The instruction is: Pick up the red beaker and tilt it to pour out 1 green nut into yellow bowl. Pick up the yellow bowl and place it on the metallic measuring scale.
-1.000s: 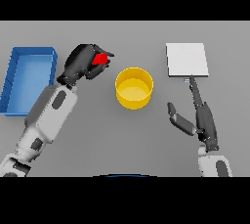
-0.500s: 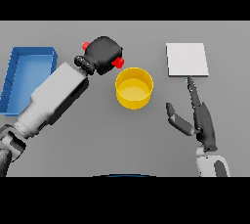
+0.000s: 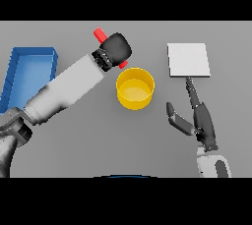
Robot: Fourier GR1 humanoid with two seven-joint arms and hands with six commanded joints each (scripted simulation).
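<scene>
My left hand point(image 3: 116, 49) is shut on the red beaker point(image 3: 101, 35), holding it tilted just beyond the upper left rim of the yellow bowl point(image 3: 135, 88). Red shows at both ends of the fist; the beaker's lower end point(image 3: 123, 64) points toward the bowl. The hand hides most of the beaker, and no green nut is visible. The bowl stands at the table's middle. The metallic measuring scale point(image 3: 188, 60), a pale square plate, lies at the far right. My right hand point(image 3: 199, 118) rests open on the table below the scale, fingers pointing at it.
A blue rectangular tray point(image 3: 19, 67) stands at the left edge of the table, under my left forearm's near side.
My left hand has carried the red beaker up and rightward from beside the blue tray to the bowl's rim, and has turned it over. The right hand has drifted slightly to the left.
</scene>
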